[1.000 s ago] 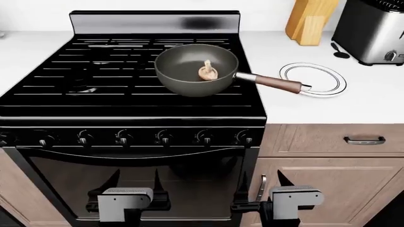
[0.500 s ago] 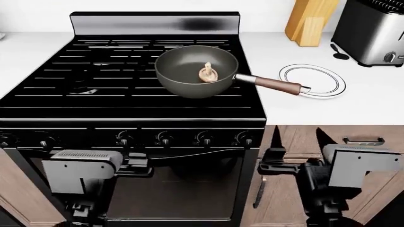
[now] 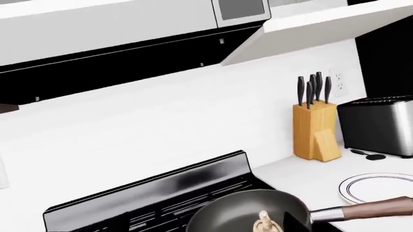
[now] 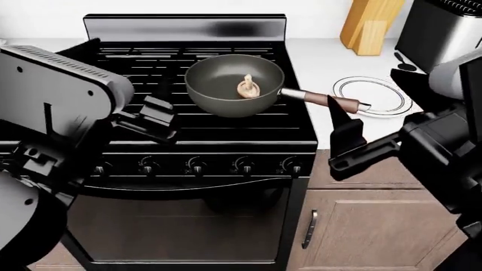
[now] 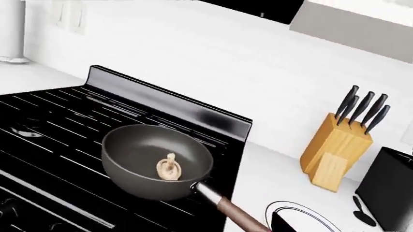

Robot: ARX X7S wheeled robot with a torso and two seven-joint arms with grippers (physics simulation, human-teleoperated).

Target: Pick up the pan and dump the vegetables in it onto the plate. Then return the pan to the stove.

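Note:
The dark-grey pan (image 4: 226, 79) sits on the black stove (image 4: 83, 116) at its right side. One tan mushroom (image 4: 249, 86) lies in it. Its brown handle (image 4: 337, 103) reaches right, over the counter, to the white ringed plate (image 4: 380, 96). My left gripper (image 4: 150, 119) hovers open over the stove's front, left of the pan. Nearer than the handle's end, my right gripper (image 4: 348, 138) is open, one finger pointing up. Neither touches the pan. The wrist views show the pan (image 3: 239, 212) (image 5: 139, 154), the mushroom (image 3: 263, 223) (image 5: 168, 169) and the plate (image 3: 377, 186) (image 5: 310, 220).
A wooden knife block (image 4: 371, 22) and a steel toaster (image 4: 444, 34) stand at the back right of the counter, with a small black utensil (image 4: 405, 61) between them and the plate. Wooden cabinets (image 4: 376, 226) lie below the counter. A hood (image 3: 129, 29) hangs above the stove.
Both arms have risen from low in front of the oven door to stove height. The left gripper is now beside the pan, the right near the handle's end. Pan and mushroom have not moved.

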